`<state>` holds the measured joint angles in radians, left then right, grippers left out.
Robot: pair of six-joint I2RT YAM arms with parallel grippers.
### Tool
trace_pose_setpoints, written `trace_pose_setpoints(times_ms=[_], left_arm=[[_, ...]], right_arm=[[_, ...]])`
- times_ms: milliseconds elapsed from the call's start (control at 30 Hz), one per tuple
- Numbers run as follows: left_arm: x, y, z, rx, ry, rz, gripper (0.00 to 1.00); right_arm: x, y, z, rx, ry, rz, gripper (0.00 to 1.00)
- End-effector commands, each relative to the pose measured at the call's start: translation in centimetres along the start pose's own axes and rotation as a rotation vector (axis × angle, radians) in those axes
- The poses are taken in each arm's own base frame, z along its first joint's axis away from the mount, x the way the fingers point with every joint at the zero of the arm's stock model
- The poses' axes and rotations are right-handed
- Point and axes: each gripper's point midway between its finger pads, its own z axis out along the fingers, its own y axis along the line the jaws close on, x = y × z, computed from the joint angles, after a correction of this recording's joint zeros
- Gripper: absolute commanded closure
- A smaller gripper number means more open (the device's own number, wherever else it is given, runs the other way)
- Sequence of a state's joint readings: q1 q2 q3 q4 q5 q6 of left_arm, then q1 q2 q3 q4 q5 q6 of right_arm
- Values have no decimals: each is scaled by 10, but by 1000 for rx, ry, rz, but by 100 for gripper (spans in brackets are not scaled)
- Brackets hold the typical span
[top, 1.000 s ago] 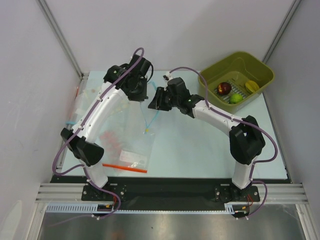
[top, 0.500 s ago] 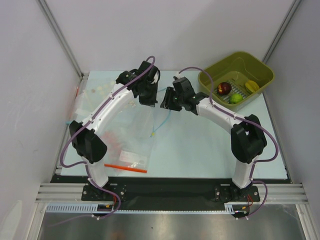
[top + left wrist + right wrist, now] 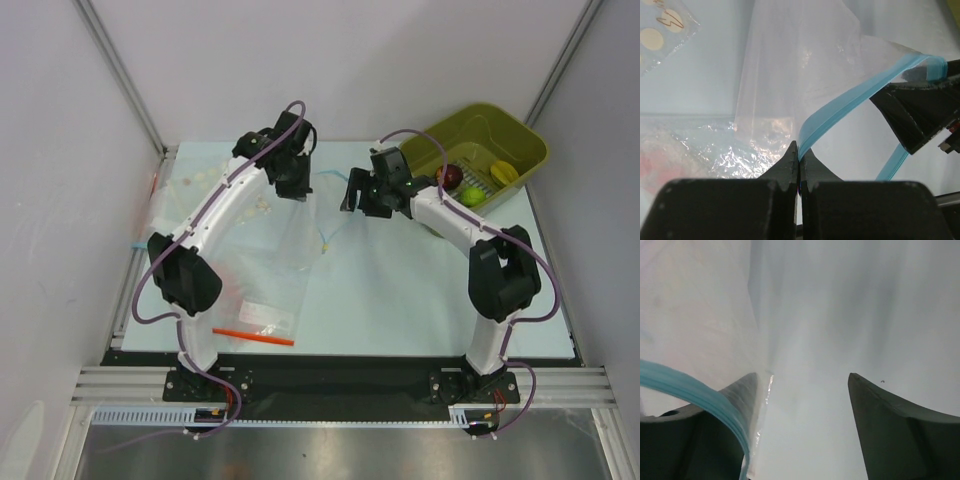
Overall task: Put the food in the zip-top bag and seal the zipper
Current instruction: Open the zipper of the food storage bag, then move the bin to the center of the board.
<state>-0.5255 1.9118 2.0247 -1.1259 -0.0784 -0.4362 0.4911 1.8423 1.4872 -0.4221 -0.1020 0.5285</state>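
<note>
On the table [image 3: 400, 290], at about 10 o'clock, a dotted bag [image 3: 190, 185] lies flat. At 7 o'clock lies a second clear bag whose red-orange strip [image 3: 253, 336] faces the near edge.

The left gripper [image 3: 299, 188] reaches to roughly 11 o'clock. In its wrist view the two tips are pressed together on the zipper [image 3: 855, 97], with the light blue strip running straight into the seam between them. From that pinch the strip rises toward 2 o'clock, where it meets a dark finger [image 3: 917, 117] of the other arm.

The zip-top bag [image 3: 285, 250] hangs and spreads below the left gripper, toward 6 o'clock, its lower part overlapping the bag with the red-orange strip. No fruit shows inside it.

Just right of centre, at 12 o'clock, the right gripper [image 3: 351, 192] points toward the left one, close beside it. Its jaws are spread wide — only pale table shows in the gap. The blue strip curves across the outer side of one finger, not between the pair.

At 1 to 2 o'clock sits an olive bin [image 3: 525, 150]. All the food is in it — the dark red fruit [image 3: 451, 176] partly behind the right arm, the green fruit [image 3: 471, 197] just beside it, and the yellow fruit [image 3: 503, 173] farther right.
</note>
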Motion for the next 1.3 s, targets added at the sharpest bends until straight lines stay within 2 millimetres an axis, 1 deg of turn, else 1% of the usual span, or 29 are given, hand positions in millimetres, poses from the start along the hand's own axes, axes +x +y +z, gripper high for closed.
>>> trace_pose_setpoints(times_ms=[0, 33, 67, 133, 167, 233, 267, 333, 367, 400, 433, 467, 500, 567, 600, 633, 667, 700, 733, 767, 833, 867, 900, 933, 967, 1033, 1067, 1133, 1267], left_arm=[[-22, 2, -8, -1, -64, -26, 100], [-22, 0, -7, 7, -64, -24, 100], [-22, -2, -6, 18, -62, -26, 100], [-25, -7, -6, 39, -69, -28, 100], [-25, -10, -4, 52, -69, -31, 100], [-28, -13, -4, 66, -72, -34, 100], [-28, -14, -5, 69, -69, -34, 100], [-29, -14, -5, 65, -70, -35, 100], [-29, -13, -5, 63, -70, -33, 100], [-29, -11, -4, 55, -70, -33, 100], [-27, -11, -2, 53, -66, -31, 100], [-27, -10, -2, 51, -66, -26, 100], [-27, -10, -3, 51, -66, -25, 100], [-28, -9, -6, 49, -73, -17, 100], [-28, -9, -6, 49, -73, -16, 100], [-28, -8, -8, 48, -75, -15, 100], [-28, -9, -9, 50, -79, -15, 100], [-28, -9, -10, 52, -80, -15, 100], [-28, -9, -10, 55, -79, -15, 100], [-28, -10, -12, 59, -82, -15, 100], [-26, -9, -12, 59, -82, -17, 100], [-27, -9, -15, 63, -92, -22, 100], [-26, -9, -15, 62, -91, -22, 100], [-23, -8, -13, 60, -83, -23, 100], [-23, -9, -14, 68, -88, -22, 100], [-21, -8, -14, 66, -84, -21, 100], [-21, -7, -15, 64, -87, -20, 100], [-22, -6, -15, 61, -90, -15, 100], [-22, -6, -15, 62, -91, -15, 100]], right_arm=[[-19, 26, -23, -137, -45, -92, 19], [-19, 29, -26, -159, -43, -104, 18], [-21, 38, -34, -203, -49, -117, 17], [-25, 46, -44, -247, -65, -137, 17], [-32, 53, -56, -279, -91, -147, 16], [-40, 58, -69, -308, -120, -165, 16], [-48, 63, -82, -331, -148, -173, 15], [-58, 64, -96, -350, -182, -170, 15], [-66, 57, -102, -346, -204, -160, 16], [-74, 56, -114, -350, -236, -154, 16], [-80, 52, -120, -348, -254, -139, 18], [-90, 39, -127, -330, -278, -117, 19], [-97, 35, -136, -324, -302, -108, 19], [-110, 17, -142, -267, -338, -81, 23], [-120, 1, -148, -216, -359, -58, 24], [-126, -11, -149, -177, -373, -35, 28], [-132, -27, -149, -112, -389, 9, 30], [-140, -45, -153, -63, -415, 50, 31], [-146, -57, -154, -24, -431, 87, 31], [-151, -74, -156, 40, -458, 143, 31], [-159, -103, -158, 125, -490, 205, 32], [-160, -125, -157, 218, -508, 253, 32], [-160, -138, -155, 264, -510, 274, 32], [-164, -154, -158, 322, -524, 299, 32], [-155, -168, -148, 373, -480, 323, 32], [-151, -184, -144, 428, -455, 339, 33], [-143, -192, -136, 451, -415, 342, 33], [-134, -195, -128, 442, -359, 333, 33], [-101, -203, -113, 462, -223, 338, 33]])
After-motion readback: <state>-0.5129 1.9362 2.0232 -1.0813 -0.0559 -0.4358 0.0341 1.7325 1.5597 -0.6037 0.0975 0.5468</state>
